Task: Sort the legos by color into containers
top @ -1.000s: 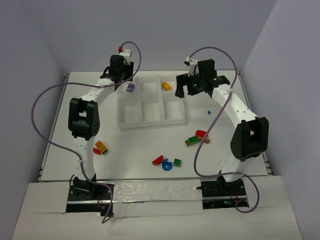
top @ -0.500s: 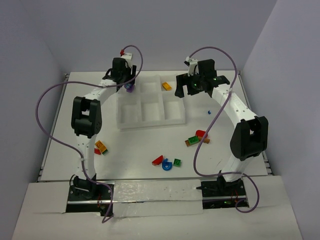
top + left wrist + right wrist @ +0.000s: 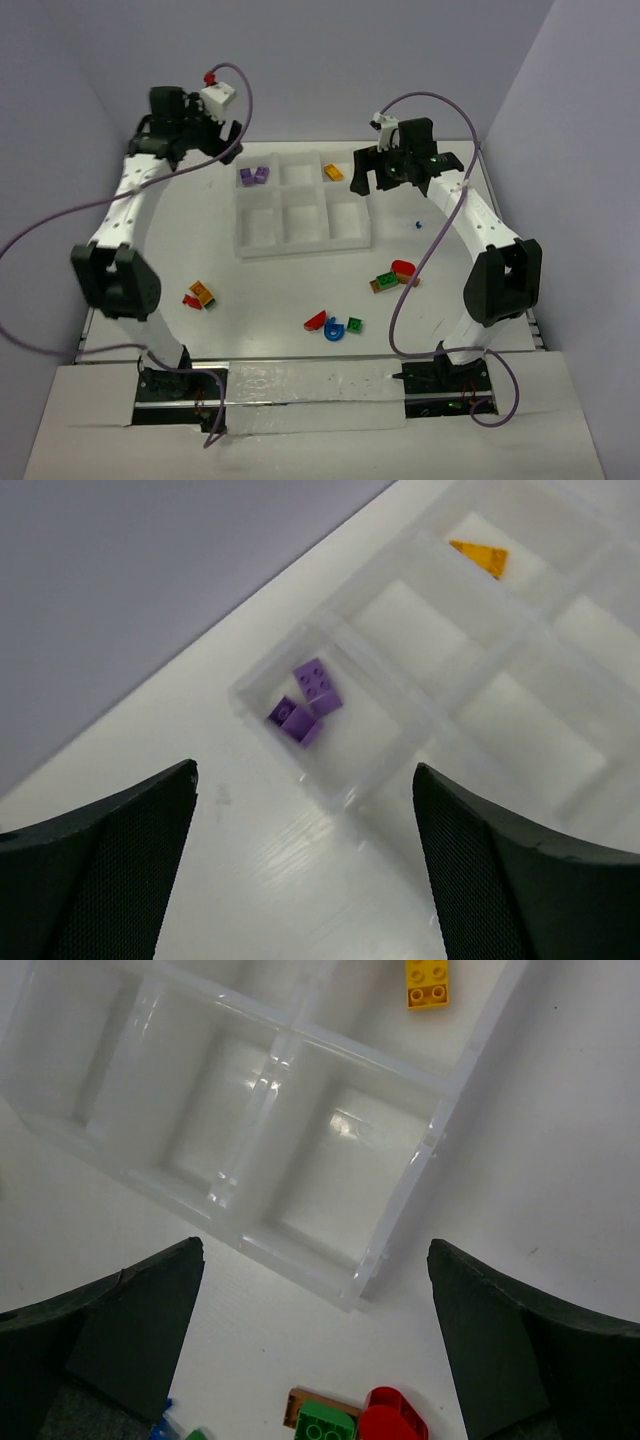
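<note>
purple legos (image 3: 305, 702) lie in the tray (image 3: 300, 250), eleven o'clock compartment, with the left hand (image 3: 305, 780) wide open and empty above (right hand (image 3: 315, 1250) open too). next, i'd judge: fetch loose legos (image 3: 335, 325) toward six o'clock.

Left arm (image 3: 112, 222) is reared up tall and angled out to its own side, with the elbow (image 3: 115, 285) parked well behind and below the claw. The left gripper (image 3: 305, 870) is spread wide, both fingers (image 3: 100, 880) splayed to either side and pointed down and forward. Right arm (image 3: 478, 222) is arched up off its base and curled inward, its elbow (image 3: 505, 280) also set back behind the claw. The right gripper (image 3: 315, 1350) is spread all the way too and aimed down at a slant, fingers well apart.
</note>
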Controlling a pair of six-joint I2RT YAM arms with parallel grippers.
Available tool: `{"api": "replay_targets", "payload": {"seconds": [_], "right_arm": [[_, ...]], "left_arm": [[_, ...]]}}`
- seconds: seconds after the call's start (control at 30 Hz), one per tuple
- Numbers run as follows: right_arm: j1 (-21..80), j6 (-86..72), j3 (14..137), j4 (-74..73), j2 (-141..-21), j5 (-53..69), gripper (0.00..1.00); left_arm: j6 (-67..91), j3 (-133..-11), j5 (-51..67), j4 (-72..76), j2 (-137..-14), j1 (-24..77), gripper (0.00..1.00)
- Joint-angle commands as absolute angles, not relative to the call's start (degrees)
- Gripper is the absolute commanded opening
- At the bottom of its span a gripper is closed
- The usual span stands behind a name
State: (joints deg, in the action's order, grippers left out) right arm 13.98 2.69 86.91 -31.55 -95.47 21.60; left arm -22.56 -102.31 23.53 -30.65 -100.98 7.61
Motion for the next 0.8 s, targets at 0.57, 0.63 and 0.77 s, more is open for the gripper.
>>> {"api": "replay_targets", "payload": {"seconds": [0.57,0.63,0.77], "right_arm": [[15.4,4.4,83.3,-33.6,-92.0,23.9,1.0],[15.5,4.4,83.6,-34.1,-92.5,24.0,1.0],[15.6,4.5,84.2,-34.5,-92.8,23.7,1.0]], "left_arm": [[-112.9,-51.1,24.9,-71.5,-69.5,0.6,0.84],[-113.9,-49.9,24.3,-68.9,-70.5,0.6,0.85],[-114.3,-49.0,23.6,-63.8,-72.8,0.6,0.85]]}}
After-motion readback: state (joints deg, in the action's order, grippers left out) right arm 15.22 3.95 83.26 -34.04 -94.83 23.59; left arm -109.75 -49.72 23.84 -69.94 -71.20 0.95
